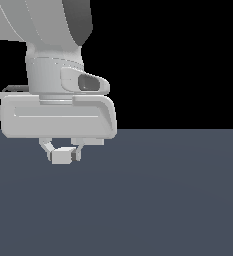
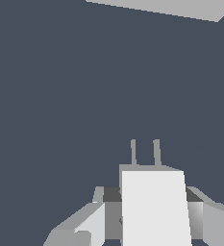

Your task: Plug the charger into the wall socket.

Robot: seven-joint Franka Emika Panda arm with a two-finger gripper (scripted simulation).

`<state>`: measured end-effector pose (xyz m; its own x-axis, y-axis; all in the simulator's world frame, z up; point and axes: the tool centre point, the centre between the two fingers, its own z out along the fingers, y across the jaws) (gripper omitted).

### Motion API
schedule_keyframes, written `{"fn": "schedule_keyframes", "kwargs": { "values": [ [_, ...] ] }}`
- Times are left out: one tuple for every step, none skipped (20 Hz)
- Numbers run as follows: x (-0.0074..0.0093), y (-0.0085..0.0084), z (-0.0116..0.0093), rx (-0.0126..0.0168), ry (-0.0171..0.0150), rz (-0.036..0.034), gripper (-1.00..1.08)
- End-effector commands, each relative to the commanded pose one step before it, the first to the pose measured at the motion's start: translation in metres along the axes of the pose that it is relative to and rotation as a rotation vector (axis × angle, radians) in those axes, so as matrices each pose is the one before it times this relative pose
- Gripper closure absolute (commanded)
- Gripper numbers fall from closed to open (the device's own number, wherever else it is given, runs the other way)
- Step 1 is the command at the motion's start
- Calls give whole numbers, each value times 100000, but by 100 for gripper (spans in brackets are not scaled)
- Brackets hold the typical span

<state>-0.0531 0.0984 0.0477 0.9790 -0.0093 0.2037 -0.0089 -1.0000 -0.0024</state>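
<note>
In the exterior view we start at the left, where the arm (image 1: 48,30) comes down to the gripper (image 1: 63,153), clenched on the charger (image 1: 62,156) — a small plain white box held between the two fingers (image 1: 47,148), lifted clear of the dark slate-blue worktop (image 1: 163,200). So the pick-up looks done to us; what is left is the carry to the socket, the lining up of the prongs, and the push in. Moving right across that view there is only bare worktop and black background, apart from the bottom of the light-grey socket plate showing just under the right part of the hand. The wrist view shows the charger (image 2: 154,206) as a smooth matte white block with flat faces and sharp edges, and two thin grey prongs (image 2: 145,153) stand out of its far end, parallel and close together. Ahead of the prongs, well apart from them, the lower edge of a flat light-grey plate (image 2: 180,8) cuts into the frame — we take this for the wall socket, though its holes are out of view, so we cannot tell how well the prongs line up with it yet.
</note>
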Motion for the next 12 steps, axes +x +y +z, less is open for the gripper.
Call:
{"fn": "schedule_keyframes", "kwargs": {
  "values": [
    [1628,-323,-970,-875,88,4499,108],
    [668,-121,-374,-397,9,1841,108],
    [625,-110,-347,-378,9,1718,108],
    [582,-99,-321,-356,7,1598,108],
    [541,-87,-292,-335,5,1479,108],
    [501,-75,-263,-312,2,1359,108],
    [460,-65,-236,-288,-1,1242,108],
    [418,-58,-212,-263,-2,1127,108],
    [376,-50,-189,-238,-2,1013,108],
    [333,-44,-167,-211,-2,894,108],
    [290,-37,-144,-184,-2,778,108],
    [248,-29,-120,-158,-3,662,108]
  ]
}}
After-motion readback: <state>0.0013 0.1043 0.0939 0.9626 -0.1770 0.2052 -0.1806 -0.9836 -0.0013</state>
